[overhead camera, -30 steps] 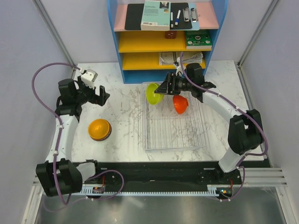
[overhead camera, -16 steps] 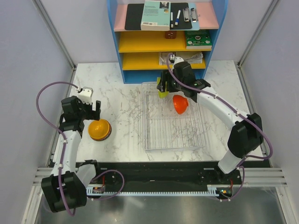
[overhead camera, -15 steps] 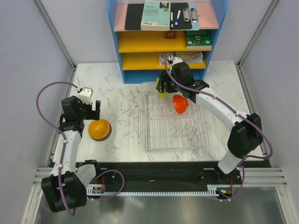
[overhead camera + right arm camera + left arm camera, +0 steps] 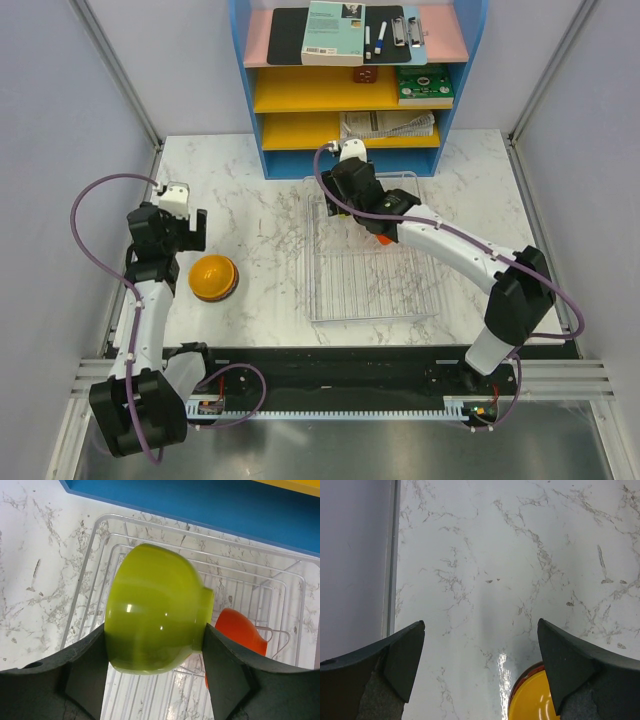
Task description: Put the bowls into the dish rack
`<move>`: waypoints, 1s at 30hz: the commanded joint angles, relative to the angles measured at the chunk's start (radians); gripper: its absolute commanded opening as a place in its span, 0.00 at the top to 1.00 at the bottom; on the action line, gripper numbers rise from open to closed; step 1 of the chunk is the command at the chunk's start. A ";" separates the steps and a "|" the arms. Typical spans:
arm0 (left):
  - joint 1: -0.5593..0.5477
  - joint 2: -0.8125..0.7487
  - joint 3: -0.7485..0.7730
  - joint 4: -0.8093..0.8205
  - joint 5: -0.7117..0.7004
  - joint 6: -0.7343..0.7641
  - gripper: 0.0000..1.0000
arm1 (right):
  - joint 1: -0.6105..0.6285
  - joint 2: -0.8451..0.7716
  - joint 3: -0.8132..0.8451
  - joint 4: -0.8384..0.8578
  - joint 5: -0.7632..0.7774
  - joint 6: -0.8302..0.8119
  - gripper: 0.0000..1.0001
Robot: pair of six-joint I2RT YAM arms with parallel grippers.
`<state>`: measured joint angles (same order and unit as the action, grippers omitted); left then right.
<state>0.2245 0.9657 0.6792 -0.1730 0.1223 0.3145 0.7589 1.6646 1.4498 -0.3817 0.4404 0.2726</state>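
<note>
My right gripper [image 4: 348, 203] hangs over the far left part of the wire dish rack [image 4: 370, 290]. In the right wrist view my right gripper [image 4: 155, 630] is shut on a lime-green bowl [image 4: 150, 615], tilted on its side above the rack wires [image 4: 125, 535]. An orange-red bowl [image 4: 240, 630] lies in the rack to its right; in the top view the bowl [image 4: 384, 238] is partly hidden by the arm. An orange bowl [image 4: 213, 277] sits right side up on the table at the left. My left gripper [image 4: 183, 232] is open just behind it, with the bowl's rim [image 4: 532, 697] under the right finger.
A blue-and-yellow shelf unit [image 4: 350, 90] stands right behind the rack, with books and pens on it. The left wall [image 4: 350, 555] and the table's edge strip run close beside my left gripper. Marble table [image 4: 260, 220] lies between the orange bowl and the rack.
My right gripper has turned with the lime-green bowl, over the rack's far left corner. My left gripper has drawn back and lowered toward the orange bowl.
</note>
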 commanded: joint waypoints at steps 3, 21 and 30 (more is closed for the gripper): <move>0.013 -0.021 -0.009 0.050 -0.027 -0.018 0.00 | 0.036 -0.028 -0.015 0.037 0.078 -0.013 1.00; 0.030 -0.015 -0.007 0.053 -0.019 -0.022 0.00 | 0.076 0.027 -0.055 0.043 0.043 0.017 1.00; 0.036 -0.013 -0.007 0.053 -0.019 -0.022 0.00 | 0.092 0.064 -0.057 0.046 0.024 0.028 1.00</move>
<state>0.2520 0.9657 0.6746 -0.1616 0.1062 0.3141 0.8375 1.7180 1.3880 -0.3790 0.4713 0.2840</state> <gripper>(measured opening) 0.994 0.725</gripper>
